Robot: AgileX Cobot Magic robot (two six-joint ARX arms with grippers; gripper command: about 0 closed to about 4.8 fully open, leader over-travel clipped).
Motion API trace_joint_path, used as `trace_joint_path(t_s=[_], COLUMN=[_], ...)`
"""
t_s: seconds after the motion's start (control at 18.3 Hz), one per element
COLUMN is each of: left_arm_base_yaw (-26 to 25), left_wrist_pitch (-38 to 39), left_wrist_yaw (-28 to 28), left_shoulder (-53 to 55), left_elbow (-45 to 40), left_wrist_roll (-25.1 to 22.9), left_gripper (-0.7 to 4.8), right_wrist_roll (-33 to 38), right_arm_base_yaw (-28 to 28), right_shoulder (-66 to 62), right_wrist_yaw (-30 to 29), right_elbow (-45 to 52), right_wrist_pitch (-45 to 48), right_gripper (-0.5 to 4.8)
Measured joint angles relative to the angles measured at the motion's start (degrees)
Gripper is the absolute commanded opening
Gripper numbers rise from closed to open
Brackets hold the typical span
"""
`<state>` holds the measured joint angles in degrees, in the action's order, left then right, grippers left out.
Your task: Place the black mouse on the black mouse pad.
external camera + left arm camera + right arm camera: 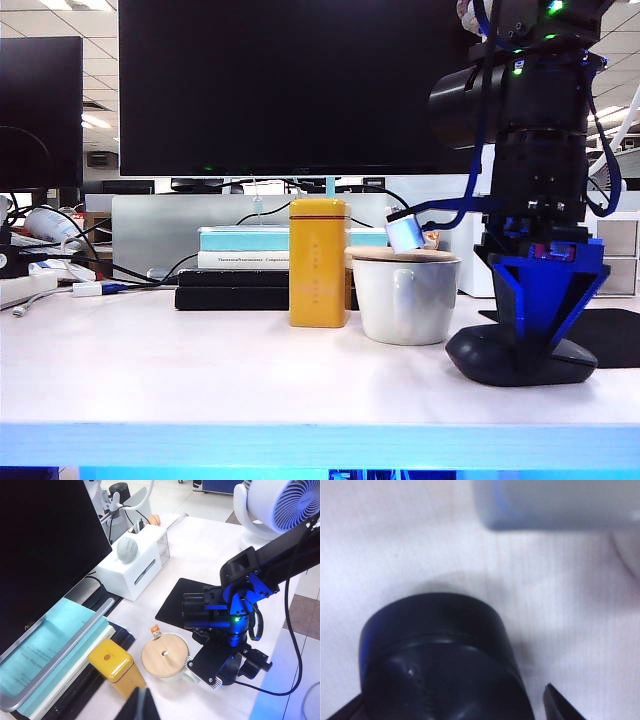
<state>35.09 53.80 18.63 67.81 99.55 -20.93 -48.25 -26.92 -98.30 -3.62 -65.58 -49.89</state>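
Right gripper (535,350) is lowered with blue fingers spread wide astride the small matte black oval mouse (520,357), not yet clamped, beside the thin black rectangular mouse pad (612,335). Left gripper (140,707) is held aloft, shut, empty.

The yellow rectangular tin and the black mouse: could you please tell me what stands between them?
The exterior view shows a white mug with a wooden lid between yellow tin and black mouse.

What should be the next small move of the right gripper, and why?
Probably it should close on the black mouse. The right gripper is down at the table with its blue fingers spread either side of the mouse, which sits on the bare table beside the black mouse pad, not on it. The left gripper is shut and held off to the side.
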Motion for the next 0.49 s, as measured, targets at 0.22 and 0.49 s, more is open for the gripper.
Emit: trace_joint_path(t_s=[0.22, 0.49], left_arm_base_yaw=[0.0, 0.0], left_wrist_pitch=[0.0, 0.0], left_wrist_yaw=[0.0, 0.0], left_shoulder=[0.0, 0.0], left_elbow=[0.0, 0.0], left_wrist_roll=[0.0, 0.0], left_gripper=[-0.06, -0.06], right_wrist_roll=[0.0, 3.5], right_arm_base_yaw=[0.0, 0.0], right_shoulder=[0.1, 0.1], right_wrist_yaw=[0.0, 0.8], right_elbow=[-0.1, -0.2], right_wrist_pitch=[0.1, 0.6], right_gripper=[3.18, 3.05])
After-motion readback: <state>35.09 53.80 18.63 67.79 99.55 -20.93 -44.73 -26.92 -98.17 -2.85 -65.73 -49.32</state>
